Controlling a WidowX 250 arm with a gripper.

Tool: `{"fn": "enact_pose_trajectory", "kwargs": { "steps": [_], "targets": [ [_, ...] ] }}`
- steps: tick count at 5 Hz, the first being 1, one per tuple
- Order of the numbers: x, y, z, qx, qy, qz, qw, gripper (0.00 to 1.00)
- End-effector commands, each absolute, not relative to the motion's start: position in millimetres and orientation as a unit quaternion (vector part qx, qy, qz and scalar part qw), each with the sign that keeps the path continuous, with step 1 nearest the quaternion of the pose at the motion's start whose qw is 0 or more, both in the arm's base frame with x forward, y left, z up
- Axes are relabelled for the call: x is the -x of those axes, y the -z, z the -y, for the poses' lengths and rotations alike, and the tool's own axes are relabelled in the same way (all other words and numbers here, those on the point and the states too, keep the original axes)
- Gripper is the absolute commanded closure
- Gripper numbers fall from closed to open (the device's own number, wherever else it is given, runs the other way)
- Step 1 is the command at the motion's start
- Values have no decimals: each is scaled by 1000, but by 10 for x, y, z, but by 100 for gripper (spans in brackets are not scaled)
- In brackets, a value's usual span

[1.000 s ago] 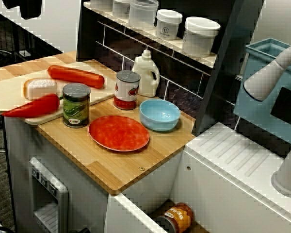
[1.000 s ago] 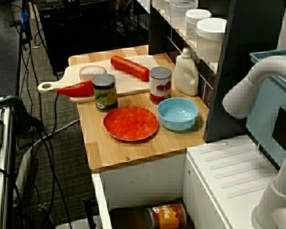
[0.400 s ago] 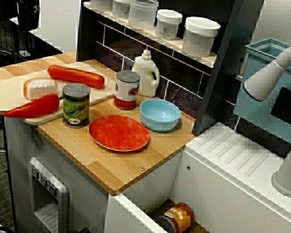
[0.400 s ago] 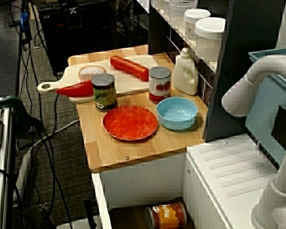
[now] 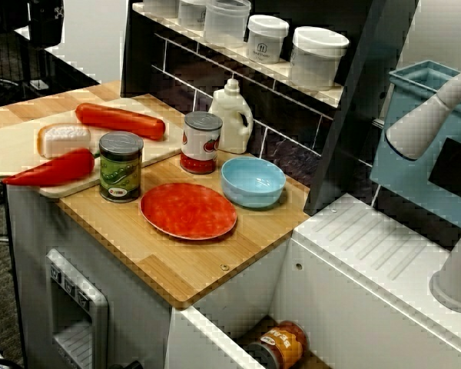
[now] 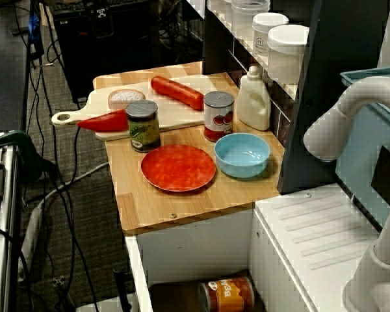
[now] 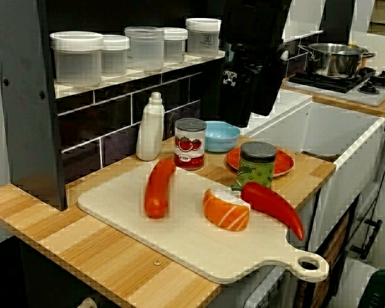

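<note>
My pincer [image 7: 251, 106] hangs high over the wooden counter [image 5: 192, 269], clear of every can top. It shows only as a dark block in the view from the counter's left end, and as a dark scrap at the top edge of the two views from the sink side. I cannot tell how far its jaws stand apart. Nothing shows between them and it touches nothing. Nearest below me, as far as I can judge, is the cutting board [image 7: 179, 250], which fills the counter's left end with its handle hole at the front edge. On it a sausage [image 7: 158, 187] lies lengthwise toward the back. A salmon piece [image 7: 226, 210] sits flat near the middle, with a red pepper [image 7: 273, 205] just beside it along the front edge. I take it they lie flat there so they cannot roll. A green can [image 7: 256, 165] stands upright at the board's right end, close to the pepper's stem. A tomato can [image 7: 190, 144] stands upright behind it, near the sausage's tip. A white bottle [image 7: 150, 127] is tucked against the tiled back wall, out of my path. Toward the counter's right edge a red plate [image 5: 188, 210] lies at the front and a blue bowl [image 5: 253, 181] just behind it, both bare. Lidded jars [image 7: 77, 58] line the shelf above.
</note>
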State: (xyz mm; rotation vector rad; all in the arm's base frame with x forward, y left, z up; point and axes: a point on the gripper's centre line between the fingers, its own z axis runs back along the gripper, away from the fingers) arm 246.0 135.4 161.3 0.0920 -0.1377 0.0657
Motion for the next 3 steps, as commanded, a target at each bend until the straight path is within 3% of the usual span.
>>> {"fn": "enact_pose_trajectory", "kwargs": {
  "steps": [1,2,3],
  "targets": [
    [-2470,-1734,-1380,-51,-38,84,994,0],
    [-2467,-1456,-1315,-48,-43,74,995,0],
    [-2491,-1374,-1250,-57,-49,76,994,0]
  ]
}}
